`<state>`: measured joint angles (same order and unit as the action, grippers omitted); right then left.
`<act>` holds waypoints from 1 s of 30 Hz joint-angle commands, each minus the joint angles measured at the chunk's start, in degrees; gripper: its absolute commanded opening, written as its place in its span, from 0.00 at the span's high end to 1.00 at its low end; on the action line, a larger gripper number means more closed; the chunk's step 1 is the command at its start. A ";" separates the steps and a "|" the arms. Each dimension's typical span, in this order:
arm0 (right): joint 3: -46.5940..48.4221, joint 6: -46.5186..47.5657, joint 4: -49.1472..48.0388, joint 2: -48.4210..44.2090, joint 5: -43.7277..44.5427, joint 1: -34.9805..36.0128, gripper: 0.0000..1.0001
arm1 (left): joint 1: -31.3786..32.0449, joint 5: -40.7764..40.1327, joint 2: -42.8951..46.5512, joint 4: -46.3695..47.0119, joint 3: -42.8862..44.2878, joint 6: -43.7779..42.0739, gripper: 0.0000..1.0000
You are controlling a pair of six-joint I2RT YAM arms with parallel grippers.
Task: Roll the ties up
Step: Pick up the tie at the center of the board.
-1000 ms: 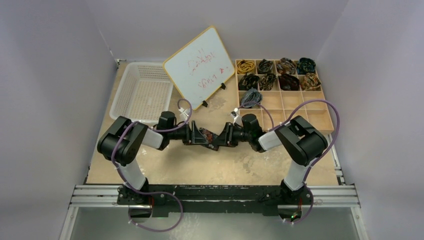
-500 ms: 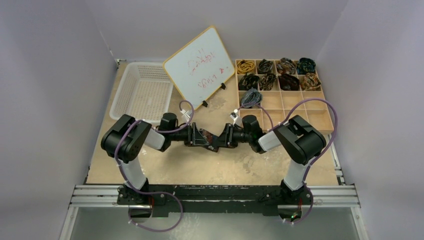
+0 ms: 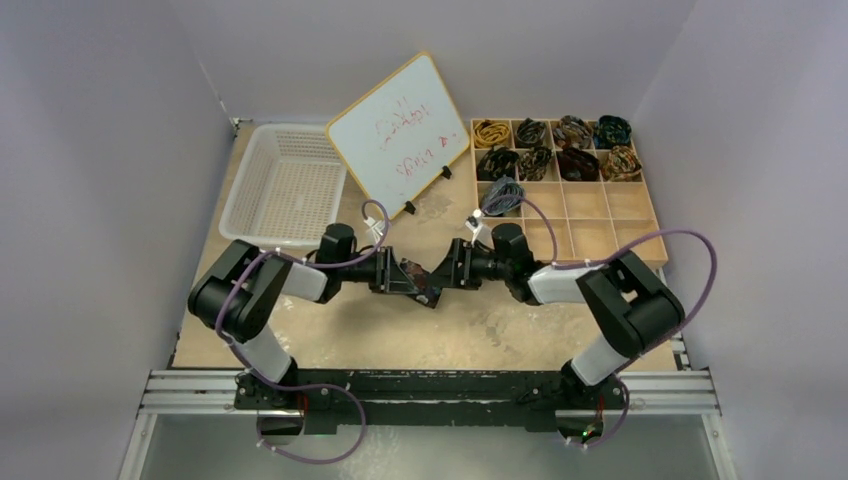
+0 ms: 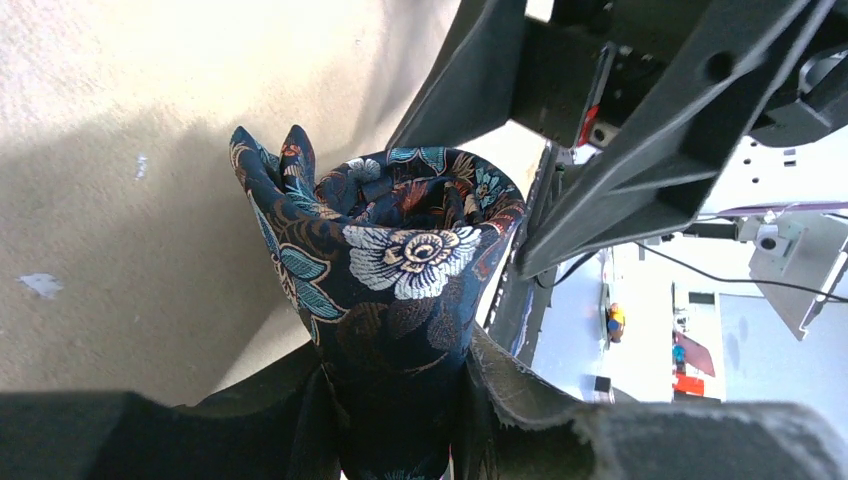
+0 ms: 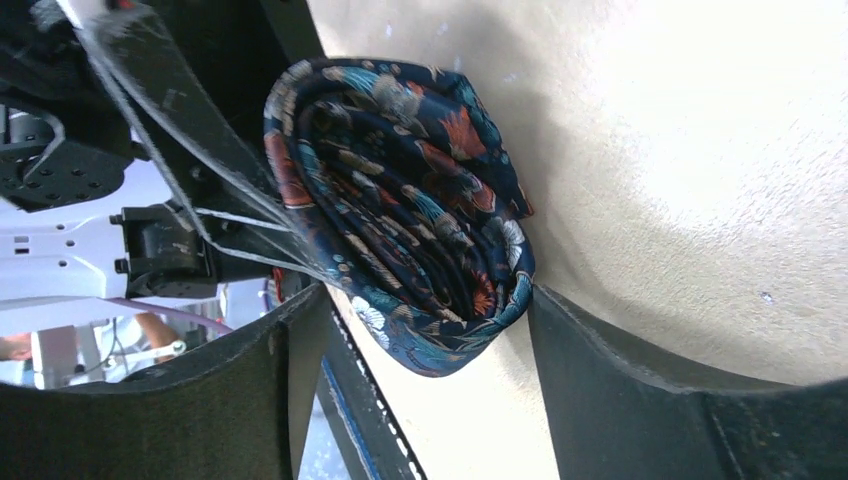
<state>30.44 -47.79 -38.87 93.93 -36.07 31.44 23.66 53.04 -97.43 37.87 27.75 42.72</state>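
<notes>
Floral tie (image 4: 400,262), base hidden between jaws

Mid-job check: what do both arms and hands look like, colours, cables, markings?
The left arm and right arm have bulky black joints, white link tubes and a looping purple cable each. The left hand and right hand are black, with flat fingers faced in frayed grey padding. No markings visible.

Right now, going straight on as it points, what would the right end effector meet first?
Probably the rolled navy floral tie between its open jaws, with the left end effector close behind.
</notes>
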 commanded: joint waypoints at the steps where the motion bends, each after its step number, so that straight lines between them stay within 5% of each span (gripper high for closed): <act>1: 1.38 7.49 5.24 -7.32 1.68 -1.02 0.21 | 0.23 3.40 4.81 -3.76 0.86 -4.53 0.76; 15: 5.29 12.20 2.50 -25.02 -16.19 -1.16 0.01 | 3.12 11.37 28.13 -23.95 4.81 -11.51 0.76; 30: 10.52 19.43 14.73 -26.18 -21.33 1.20 0.01 | 6.80 13.07 29.73 -32.77 13.32 -14.70 0.76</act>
<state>38.15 -31.62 -27.62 67.16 -55.09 31.07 29.82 63.99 -68.03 6.85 38.46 30.61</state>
